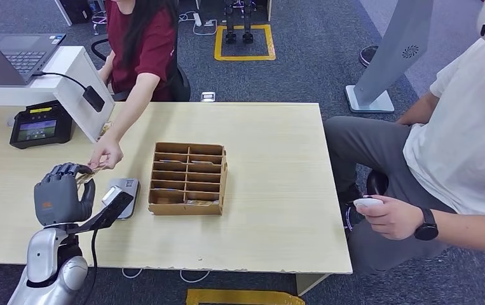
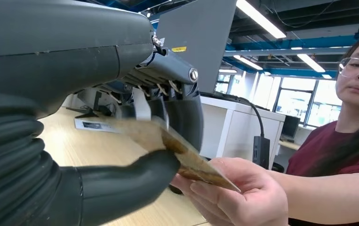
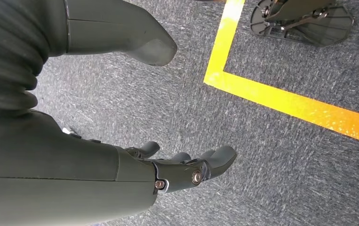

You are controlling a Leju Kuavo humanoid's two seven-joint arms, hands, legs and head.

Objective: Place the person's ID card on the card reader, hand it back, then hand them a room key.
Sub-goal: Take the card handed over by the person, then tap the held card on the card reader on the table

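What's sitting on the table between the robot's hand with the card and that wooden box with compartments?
In the head view, a small grey card reader lies on the table between the left hand and the wooden divider box.

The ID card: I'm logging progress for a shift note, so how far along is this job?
Early or midway; which handover this is can't be told. In hand: the left hand pinches the ID card while the person's hand also holds it. The card reader on the table carries no card. Left: the room key, perhaps from the cardboard organizer. The right hand hangs with nothing in it.
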